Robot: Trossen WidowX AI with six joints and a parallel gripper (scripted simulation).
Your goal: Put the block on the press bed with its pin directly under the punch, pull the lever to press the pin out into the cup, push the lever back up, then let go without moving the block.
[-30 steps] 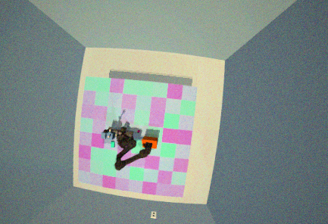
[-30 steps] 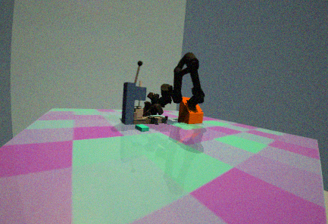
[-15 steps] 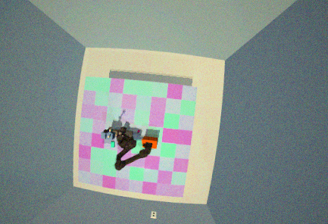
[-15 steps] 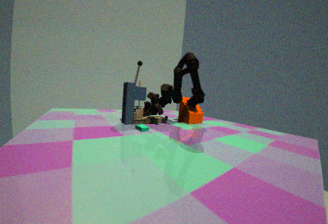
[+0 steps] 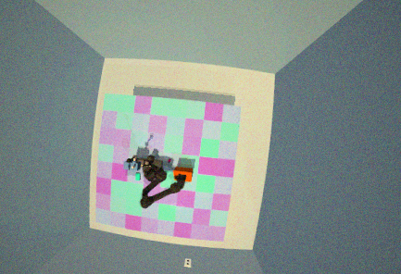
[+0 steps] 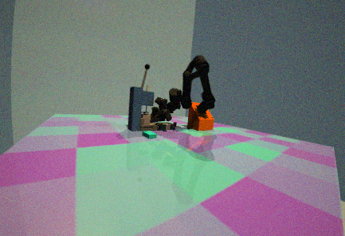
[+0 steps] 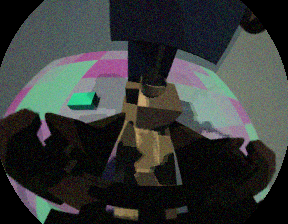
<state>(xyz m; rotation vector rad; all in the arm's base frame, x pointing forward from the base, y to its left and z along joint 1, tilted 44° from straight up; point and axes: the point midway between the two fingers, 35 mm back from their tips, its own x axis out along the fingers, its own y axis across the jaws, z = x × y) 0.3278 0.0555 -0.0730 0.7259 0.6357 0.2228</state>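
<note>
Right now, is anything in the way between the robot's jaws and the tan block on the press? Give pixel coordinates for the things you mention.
Nothing I can see. The open jaws (image 5: 144, 161) (image 6: 155, 116) face the tan block (image 6: 145, 119) (image 7: 157, 107). The little green block (image 5: 138, 176) (image 6: 149, 135) (image 7: 83, 100) is off to the side.

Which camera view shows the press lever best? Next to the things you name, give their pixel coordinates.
The exterior view: there the lever (image 5: 149, 140) (image 6: 145, 76) stands up from the press (image 5: 143, 152) (image 6: 135, 108) (image 7: 170, 20), its dark knob clear against the wall. The top view shows it only as a small dark spot. In the wrist view I can't make out the lever.
</note>
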